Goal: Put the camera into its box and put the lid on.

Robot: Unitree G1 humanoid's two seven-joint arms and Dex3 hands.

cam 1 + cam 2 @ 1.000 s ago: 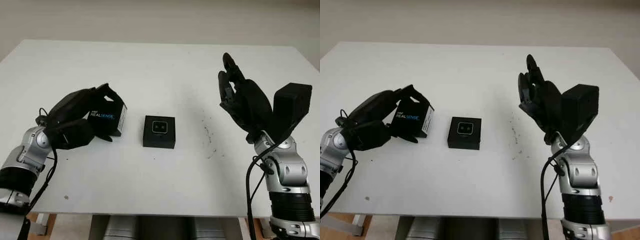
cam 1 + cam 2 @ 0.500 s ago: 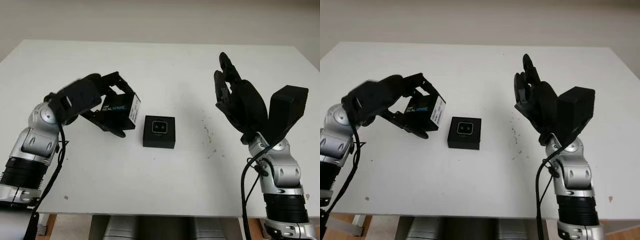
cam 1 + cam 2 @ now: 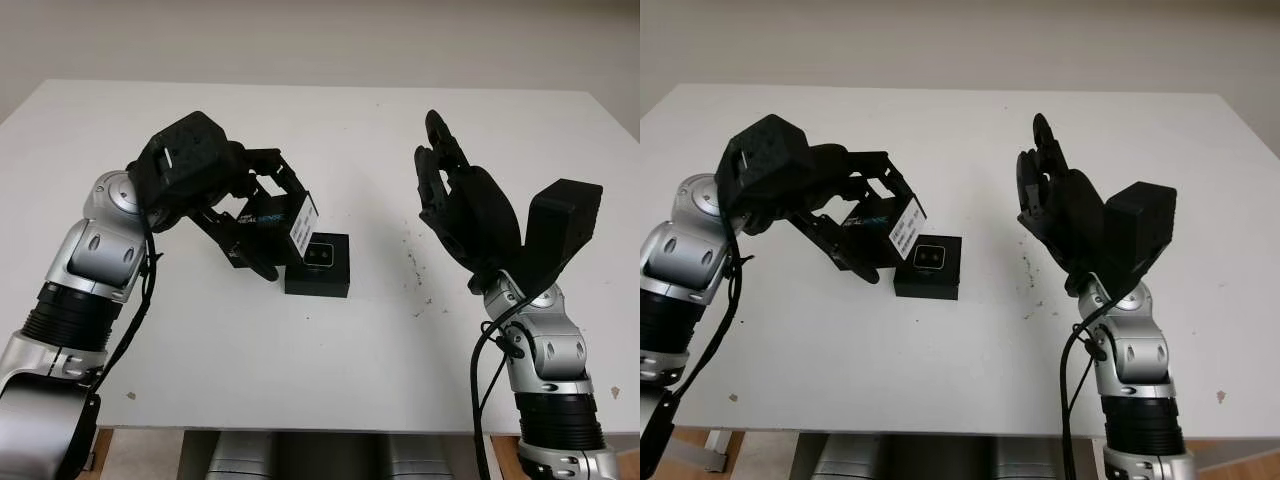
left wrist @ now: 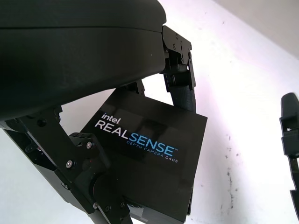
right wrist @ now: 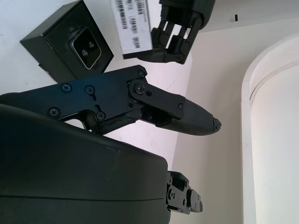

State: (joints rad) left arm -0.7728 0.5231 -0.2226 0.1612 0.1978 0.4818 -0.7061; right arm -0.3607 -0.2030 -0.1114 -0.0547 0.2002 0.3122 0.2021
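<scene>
**Mia:** Left hand [image 3: 262, 215] is clenched around the lid [image 3: 268, 222], yes? Where was it a second ago?

**Jan:** A second ago it held the lid low at the left side of the table [image 3: 330, 370]. Now it has lifted the lid and carried it toward the middle. The lid hangs tilted, just beside the box [image 3: 319, 266], and its corner with the white sticker is over the box's left edge.

**Mia:** What does this mean for the task?

**Jan:** I think the first part is done, because the camera [image 3: 320, 253] already sits inside the box, lens side up. The closing step is in hand. The lid must still be turned level and centred before it goes down.

**Mia:** And the right hand [image 3: 455, 200]?

**Jan:** It is open and holds nothing, raised above the table right of the box. It has drifted a little nearer.

**Mia:** How does the lid look?

**Jan:** It is black and deep, with the printed words "Intel RealSense" on top. The fingers [image 4: 180, 70] press its opposite edges.
</scene>
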